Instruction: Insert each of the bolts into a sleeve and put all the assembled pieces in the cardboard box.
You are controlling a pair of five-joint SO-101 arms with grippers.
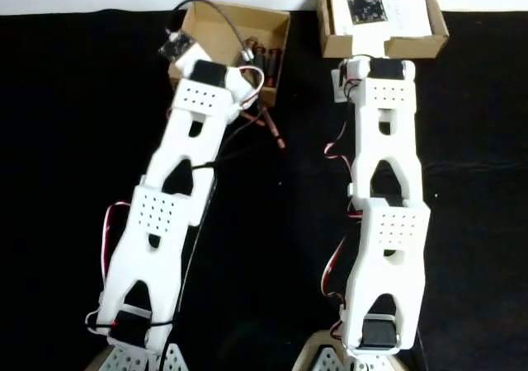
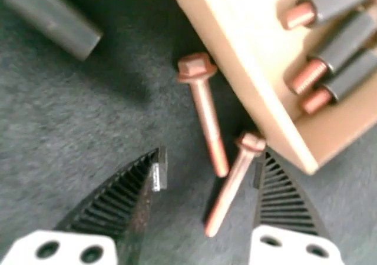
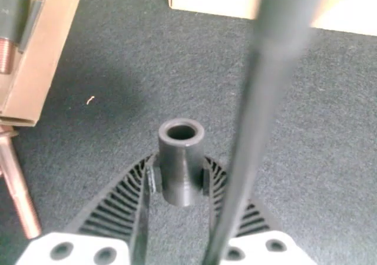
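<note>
Two copper-coloured hex-head bolts lie loose on the dark felt desk, just beside the open brown cardboard box (image 2: pixel 247 70) near the desk's far edge. The longer-looking bolt (image 2: pixel 206 118) has its flanged head pointing away from the left hand (image 2: pixel 209 165). The slanted bolt (image 2: pixel 230 185) has its head right up against the box wall, though I cannot tell if it touches. The left hand hangs over them with its fingers wide apart, gripping nothing, and the bolt shafts lie between them.

Inside the box are three assembled pieces (image 2: pixel 339 38), grey sleeves with copper ends poking out, all cut off at the picture's edge. A loose grey plastic sleeve (image 2: pixel 53 17) lies on the felt well apart from the bolts, one end out of frame.

The right hand (image 3: pixel 179 179) is clamped on a dark grey sleeve (image 3: pixel 181 153), held upright with its bore open. A blurred dark cable (image 3: pixel 265 100) crosses in front and hides part of one finger.

From above, a second shallow cardboard box (image 1: pixel 384 48) holding a white card sits at the far edge, just beyond the right arm (image 1: pixel 392 227).
</note>
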